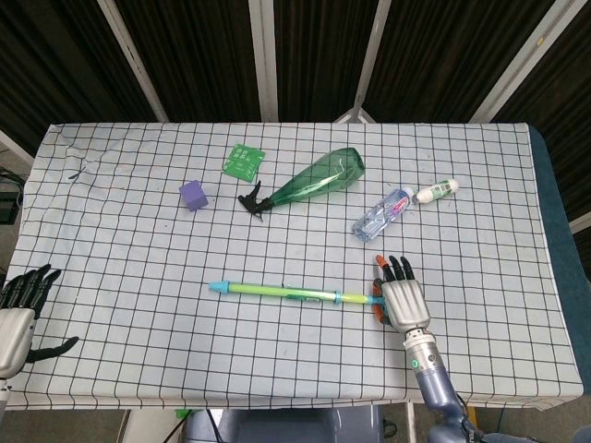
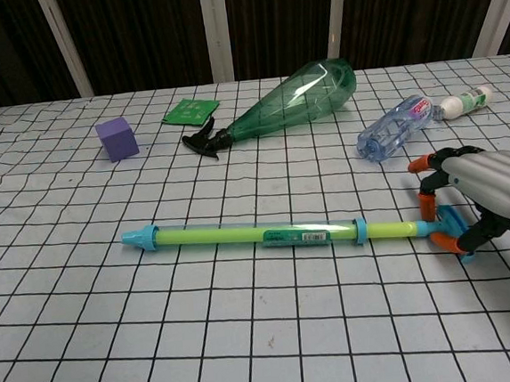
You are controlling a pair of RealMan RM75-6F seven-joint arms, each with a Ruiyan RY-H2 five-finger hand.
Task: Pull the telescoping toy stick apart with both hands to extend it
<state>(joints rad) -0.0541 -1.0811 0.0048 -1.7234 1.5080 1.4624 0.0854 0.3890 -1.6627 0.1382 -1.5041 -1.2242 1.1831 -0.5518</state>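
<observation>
The toy stick (image 1: 277,293) lies across the checked table: a lime-green tube with a blue tip at its left end and a thinner rod at its right. In the chest view the stick (image 2: 259,234) ends in a blue cross handle (image 2: 448,228). My right hand (image 1: 401,297) sits over that handle, and its orange-tipped fingers (image 2: 427,201) curl around it, gripping it. My left hand (image 1: 23,309) hangs over the table's near left corner, far from the stick, with fingers apart and nothing in them. The chest view does not show it.
A green spray bottle (image 1: 309,180) lies on its side behind the stick. A clear water bottle (image 1: 383,214) and a small white bottle (image 1: 436,191) lie just beyond my right hand. A purple cube (image 1: 193,195) and a green packet (image 1: 243,159) sit at the back left.
</observation>
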